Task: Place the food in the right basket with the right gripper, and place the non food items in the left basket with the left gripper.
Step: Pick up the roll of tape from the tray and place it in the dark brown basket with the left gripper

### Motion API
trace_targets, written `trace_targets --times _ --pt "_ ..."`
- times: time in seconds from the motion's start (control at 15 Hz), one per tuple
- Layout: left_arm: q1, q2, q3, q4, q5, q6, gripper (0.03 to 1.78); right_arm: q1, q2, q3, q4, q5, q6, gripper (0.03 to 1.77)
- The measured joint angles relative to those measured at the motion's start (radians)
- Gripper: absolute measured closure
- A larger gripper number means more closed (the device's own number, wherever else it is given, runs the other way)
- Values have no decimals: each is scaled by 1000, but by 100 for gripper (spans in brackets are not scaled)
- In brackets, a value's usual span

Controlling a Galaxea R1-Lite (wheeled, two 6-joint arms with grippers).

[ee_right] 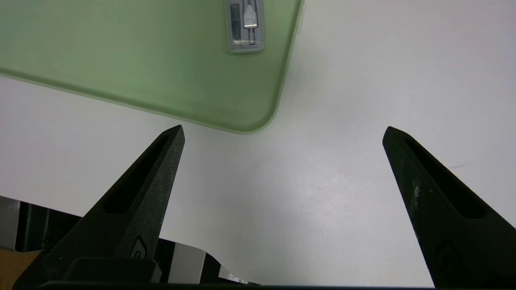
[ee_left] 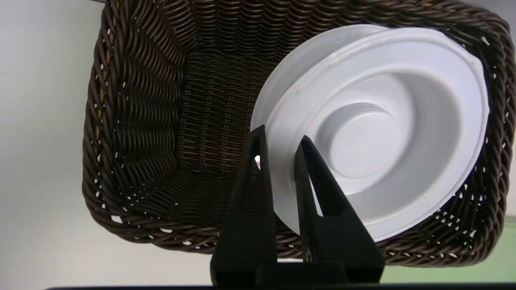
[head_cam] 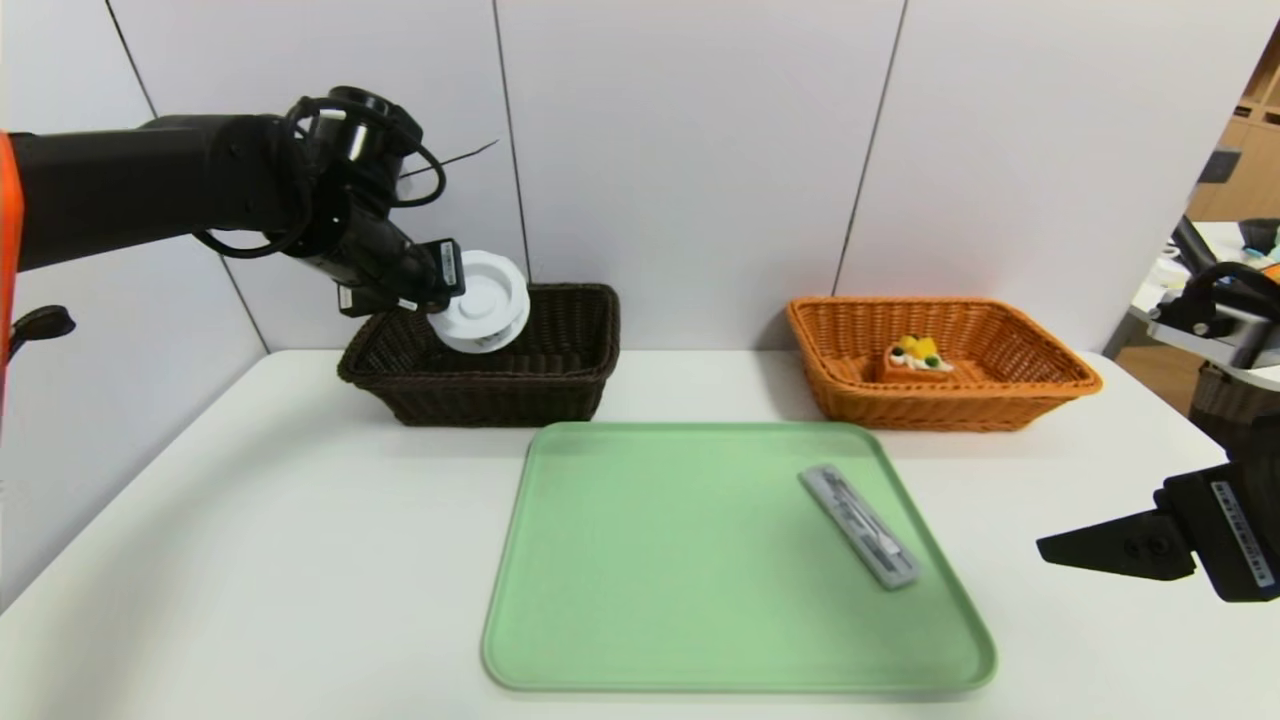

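Note:
My left gripper (head_cam: 450, 285) (ee_left: 282, 139) is shut on the rim of a white plastic dish (head_cam: 485, 303) (ee_left: 375, 129), holding it tilted on edge above the dark brown left basket (head_cam: 560, 385) (ee_left: 133, 121). The basket's inside looks bare beneath it. The orange right basket (head_cam: 1000, 400) holds a small cake with yellow and green topping (head_cam: 915, 362). A grey flat case (head_cam: 860, 525) (ee_right: 246, 26) lies on the green tray (head_cam: 680, 560) (ee_right: 121, 60), near its right edge. My right gripper (head_cam: 1050, 550) (ee_right: 284, 133) stands open over the bare table, right of the tray.
White table (head_cam: 250, 520) with a wall close behind both baskets. Furniture and clutter (head_cam: 1215, 310) stand beyond the table's right edge.

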Motion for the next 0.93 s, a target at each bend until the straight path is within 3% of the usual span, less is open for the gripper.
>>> trace_targets --times 0.93 --pt "10 21 0 -4 0 0 159 -1 -15 9 -1 0 0 10"
